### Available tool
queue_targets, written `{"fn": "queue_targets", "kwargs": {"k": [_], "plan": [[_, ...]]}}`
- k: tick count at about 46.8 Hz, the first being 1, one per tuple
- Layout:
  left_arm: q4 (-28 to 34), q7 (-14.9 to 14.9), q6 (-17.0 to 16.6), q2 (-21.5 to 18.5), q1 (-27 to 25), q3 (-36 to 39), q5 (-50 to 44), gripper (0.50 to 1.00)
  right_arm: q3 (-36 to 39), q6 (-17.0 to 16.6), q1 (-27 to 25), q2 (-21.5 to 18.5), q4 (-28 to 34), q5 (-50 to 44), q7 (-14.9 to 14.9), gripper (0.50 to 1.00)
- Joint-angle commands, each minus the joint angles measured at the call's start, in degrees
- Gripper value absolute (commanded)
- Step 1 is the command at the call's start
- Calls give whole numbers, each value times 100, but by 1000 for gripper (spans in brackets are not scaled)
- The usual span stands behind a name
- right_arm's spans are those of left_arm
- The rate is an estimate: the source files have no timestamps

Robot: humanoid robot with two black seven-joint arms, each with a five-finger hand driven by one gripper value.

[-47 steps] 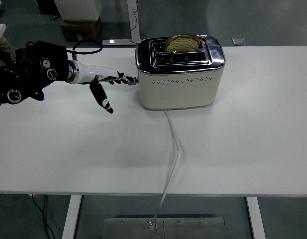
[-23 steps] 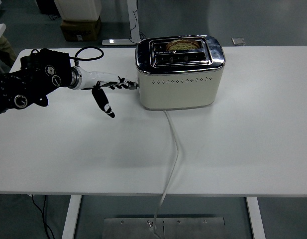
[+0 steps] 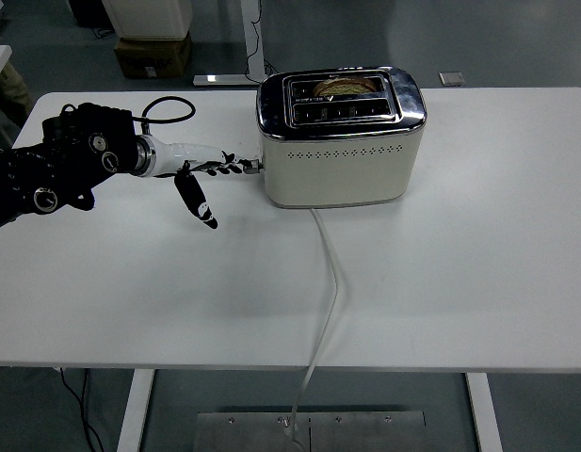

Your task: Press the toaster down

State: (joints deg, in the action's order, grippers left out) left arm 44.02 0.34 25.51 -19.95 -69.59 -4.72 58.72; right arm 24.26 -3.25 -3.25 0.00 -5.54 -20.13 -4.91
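Since the earlier frames the bread slice (image 3: 345,86) has sunk from standing proud of the slot to sitting almost level with the chrome top, and the left arm has drawn slightly lower and further to the right.

The desk (image 3: 478,264) carries the cream toaster (image 3: 339,141) near its far edge, about midway along, with its white cord (image 3: 330,282) running off the near edge. The left hand (image 3: 210,174) reaches in from the left, fingertips touching the lever (image 3: 255,165) on the toaster's left end; it grips nothing, with one finger hanging loose toward the desk.

The risk, as I judge it, is that the lever has not latched: lifting off early would let the bread spring back up. A sideways push could also slide the toaster along the desk or tug the cord.

No brand, label or writing is legible anywhere.
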Motion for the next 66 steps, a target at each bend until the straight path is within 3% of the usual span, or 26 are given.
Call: {"fn": "queue_targets", "kwargs": {"k": [1,37,42,49,55,60,66], "plan": [[2,1,-11,-9,94,-2,-1,1000,0,0,0,0,0,0,-2,1000],[10,1,-108,-123,130,-20,-106,1000,0,0,-9,0,0,0,7,1000],[37,1,-99,-299,42,-46,-212,1000,0,0,0,0,0,0,-2,1000],[124,80,33,-685,-432,-55,-896,1000,0,0,0,0,0,0,7,1000],[204,80,481,-1055,-950,-108,-1573,1000,0,0,0,0,0,0,-2,1000],[169,89,525,-1143,-1267,-353,-2530,1000,0,0,0,0,0,0,-2,1000],[142,89,464,-1125,-1285,-670,-3489,1000,0,0,9,0,0,-9,-2,998]]}}
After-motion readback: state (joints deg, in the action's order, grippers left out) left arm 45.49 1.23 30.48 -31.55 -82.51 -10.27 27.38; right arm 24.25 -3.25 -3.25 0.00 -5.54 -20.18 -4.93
